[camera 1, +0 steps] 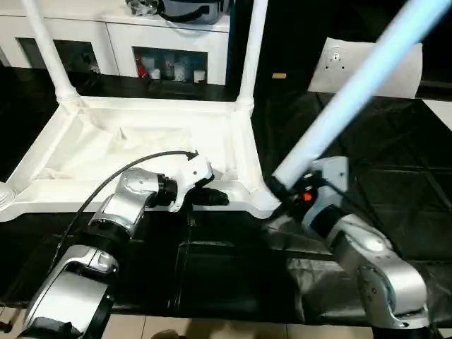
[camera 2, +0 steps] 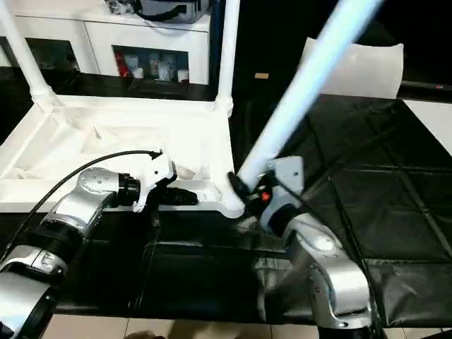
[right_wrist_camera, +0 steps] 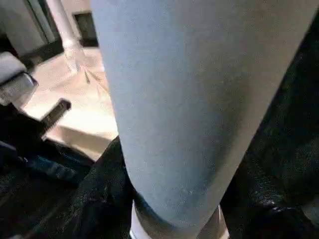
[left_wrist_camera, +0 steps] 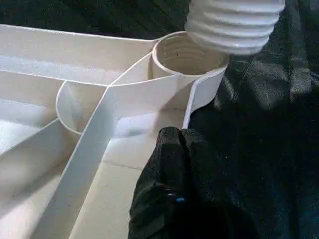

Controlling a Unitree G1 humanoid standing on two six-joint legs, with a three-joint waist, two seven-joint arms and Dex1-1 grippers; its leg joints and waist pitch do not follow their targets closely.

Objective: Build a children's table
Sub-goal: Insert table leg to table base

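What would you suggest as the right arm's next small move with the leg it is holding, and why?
Probably tip the leg more upright and ease its threaded end down into the open corner socket. The right gripper grips the leg, which leans away, with its end just above and beside the socket. The shut left gripper rests on the tabletop's near rim, seemingly steadying it.

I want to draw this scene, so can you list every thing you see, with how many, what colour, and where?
Tabletop: one, white, upside down on the dark work table.
Fitted legs: three, white, upright in the two far corners and the near left corner.
Held leg: one, white, tilted, its threaded end at the near corner socket.
Cabinet: one, white, at the back.
Slab: one, white, far right.
Left gripper: black, shut, at the tabletop's near rim.
Right gripper: black, holding the tilted leg.
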